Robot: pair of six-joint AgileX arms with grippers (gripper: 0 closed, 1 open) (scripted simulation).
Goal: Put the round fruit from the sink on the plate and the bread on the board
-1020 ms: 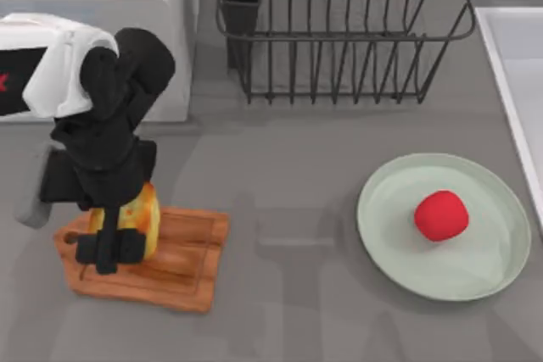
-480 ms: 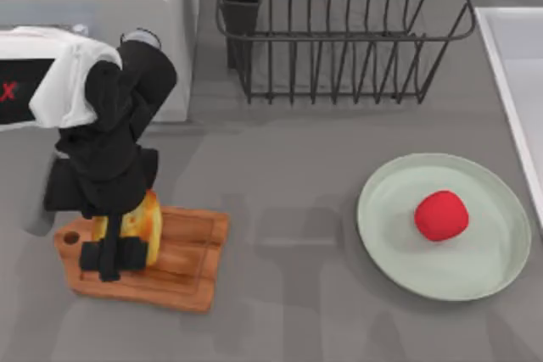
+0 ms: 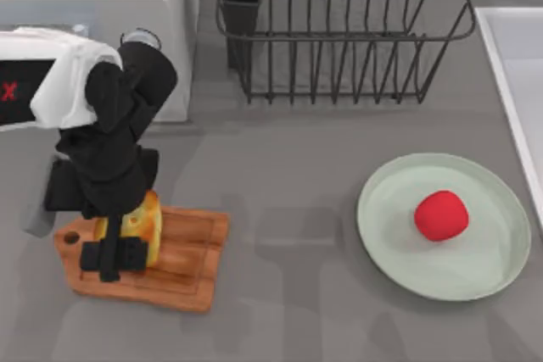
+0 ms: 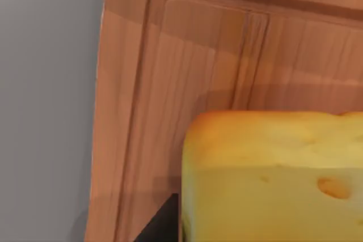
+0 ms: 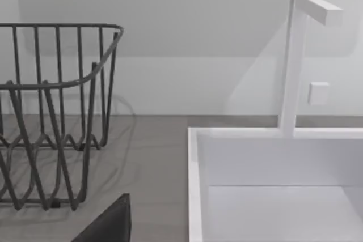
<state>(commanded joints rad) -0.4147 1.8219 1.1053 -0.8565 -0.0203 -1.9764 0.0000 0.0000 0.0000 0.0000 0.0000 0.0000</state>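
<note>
The bread (image 3: pixel 151 222), a yellow cube with a toasted orange top, stands on the brown wooden board (image 3: pixel 191 252) at the front left. My left gripper (image 3: pixel 113 258) reaches down over it and is shut on the bread. In the left wrist view the bread (image 4: pixel 272 179) sits close up on the grooved board (image 4: pixel 187 66). The round red fruit (image 3: pixel 441 215) lies on the mint-green plate (image 3: pixel 382 209) at the right. The sink (image 3: pixel 509 65) runs along the right edge. My right gripper (image 5: pixel 108 228) is parked beside the sink (image 5: pixel 195 185).
A black wire dish rack (image 3: pixel 339 31) stands at the back centre. A white appliance (image 3: pixel 93 6) fills the back left corner. A white faucet (image 5: pixel 292 55) rises behind the sink. Grey counter lies between board and plate.
My left arm has come down slightly with the bread, setting it lower on the board. Over the last half second almost nothing moved. Fruit and plate are unchanged.
</note>
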